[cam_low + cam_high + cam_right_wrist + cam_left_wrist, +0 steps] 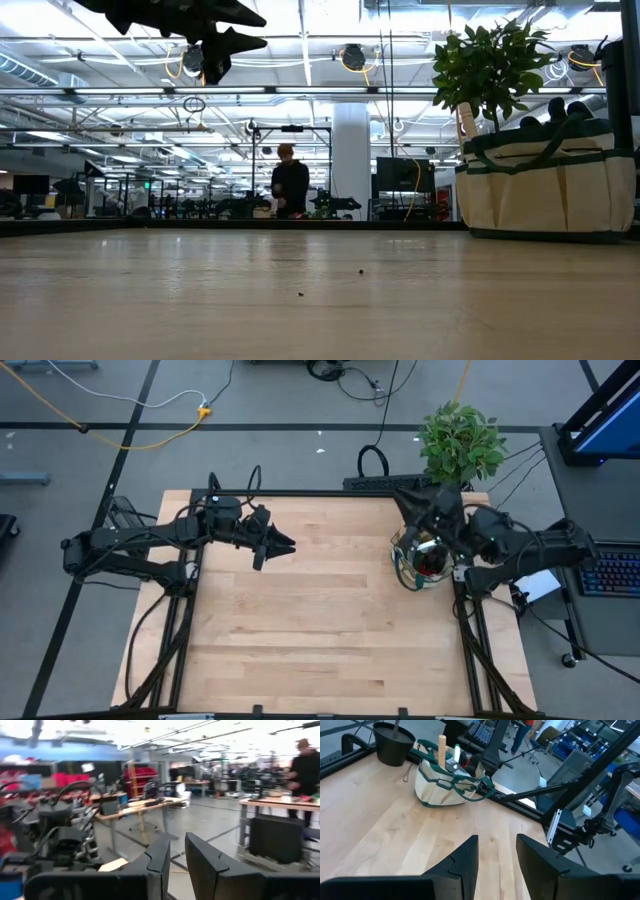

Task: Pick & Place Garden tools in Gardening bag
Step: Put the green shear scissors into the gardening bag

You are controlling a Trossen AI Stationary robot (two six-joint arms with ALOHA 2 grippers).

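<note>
While the small round beige fabric gardening bag with dark green trim (422, 560) stands at the table's far right edge, beside the black plant pot (394, 741) of the leafy green plant (461, 440), tool handles already stick out of it, among them a pale wooden handle (441, 749). No loose garden tool shows anywhere on the light wooden tabletop (320, 640), so the placing step looks finished or nearly so. The right gripper (440, 532) sits over the bag with its jaws narrowly parted and holding nothing visible. The left gripper (280, 544) hovers above the table's far left part, jaws moderately apart and empty. Next, the right arm probably needs only lift clear without snagging the bag's loop handles.
</note>
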